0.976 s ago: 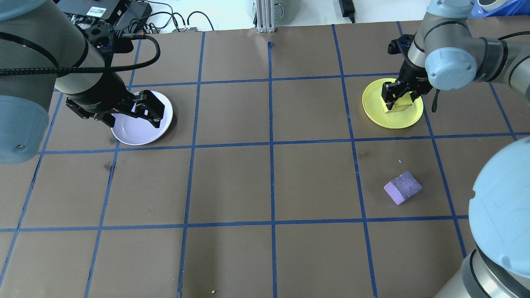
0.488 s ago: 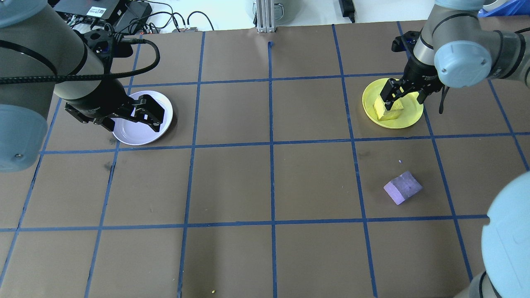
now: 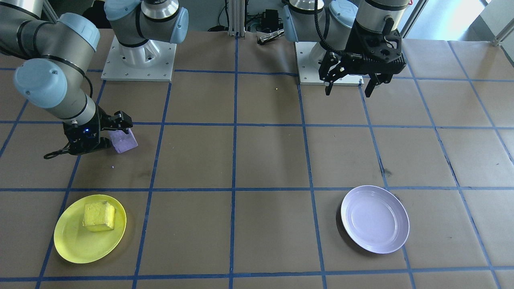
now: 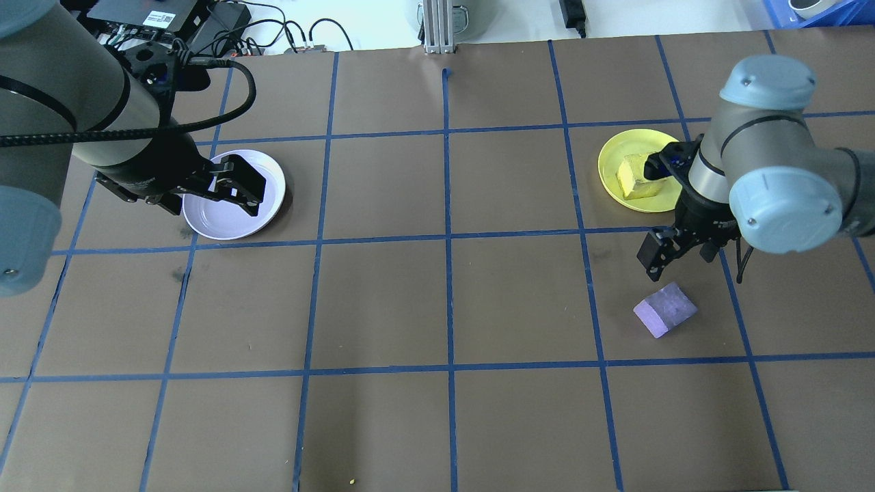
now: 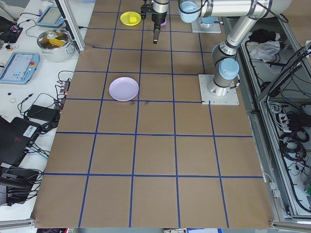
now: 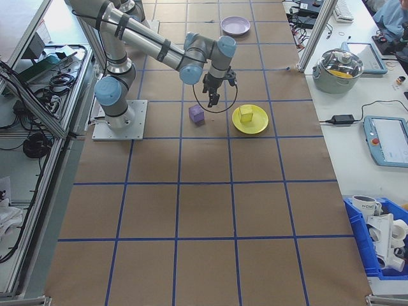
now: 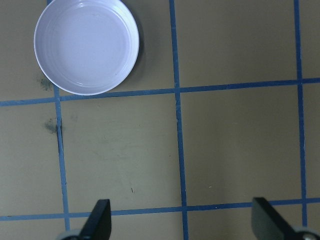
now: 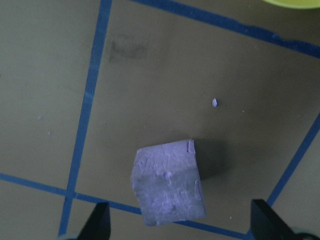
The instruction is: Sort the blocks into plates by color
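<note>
The yellow block (image 4: 638, 177) lies loose in the yellow plate (image 4: 610, 158), which also shows in the front view (image 3: 72, 245) with its block (image 3: 98, 216). The purple block (image 4: 665, 309) sits on the table paper, tilted to the grid. My right gripper (image 4: 680, 263) hovers open above it, slightly toward the yellow plate. In the right wrist view the purple block (image 8: 170, 182) lies low in the frame between the spread fingers. My left gripper (image 4: 243, 190) is open and empty high above bare table, on my side of the lavender plate (image 4: 229, 222), which holds nothing (image 7: 86, 46).
Brown paper with a blue tape grid (image 4: 448, 236) covers the table. Cables and electronics (image 4: 205, 27) lie past the far edge. A purple crumb (image 8: 214, 102) lies by the purple block. The two arm bases (image 3: 138, 60) stand at the robot's side.
My right gripper let go of the yellow block in the yellow plate, lifted away and moved over the purple block. The left arm drifted slightly and stayed open.
</note>
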Motion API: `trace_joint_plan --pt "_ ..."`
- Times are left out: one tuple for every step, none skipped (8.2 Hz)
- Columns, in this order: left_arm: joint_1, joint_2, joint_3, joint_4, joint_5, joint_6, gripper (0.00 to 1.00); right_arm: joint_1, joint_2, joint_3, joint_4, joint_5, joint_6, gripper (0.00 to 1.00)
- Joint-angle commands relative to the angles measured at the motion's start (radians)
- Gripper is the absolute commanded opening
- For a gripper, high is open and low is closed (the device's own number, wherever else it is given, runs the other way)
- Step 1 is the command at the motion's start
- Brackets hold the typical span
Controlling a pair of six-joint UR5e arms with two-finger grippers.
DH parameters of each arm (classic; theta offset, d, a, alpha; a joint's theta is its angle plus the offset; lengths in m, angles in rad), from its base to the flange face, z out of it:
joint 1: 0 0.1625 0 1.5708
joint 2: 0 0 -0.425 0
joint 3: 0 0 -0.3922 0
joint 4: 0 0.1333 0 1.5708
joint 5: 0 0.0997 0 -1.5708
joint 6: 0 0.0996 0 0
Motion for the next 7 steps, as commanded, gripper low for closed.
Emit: trace_joint_plan --pt "0.000 0.012 -0.001 -0.001 0.000 0.003 1.00 0.000 -0.115 0.144 -0.031 -0.080 -0.189 0.98" --pt "0.000 0.023 0.000 -0.002 0.003 0.005 1.00 0.000 -0.111 0.167 -0.043 -0.077 -0.191 0.98" --pt "0.011 0.017 -0.001 -0.004 0.002 0.005 1.00 0.000 -0.085 0.213 -0.113 -0.077 -0.191 0.97" --pt "0.012 0.005 -0.001 -0.002 0.002 0.000 1.00 0.000 -0.034 0.262 -0.209 -0.076 -0.189 0.96" --pt "0.014 0.000 -0.001 0.001 -0.001 -0.003 1.00 0.000 0.004 0.289 -0.283 -0.074 -0.188 0.96" --pt "0.014 -0.005 -0.001 0.004 0.000 -0.003 1.00 0.000 0.012 0.307 -0.331 -0.074 -0.186 0.96" --pt "0.014 -0.002 -0.001 0.002 -0.003 -0.004 1.00 0.000 0.012 0.319 -0.348 -0.076 -0.188 0.90"
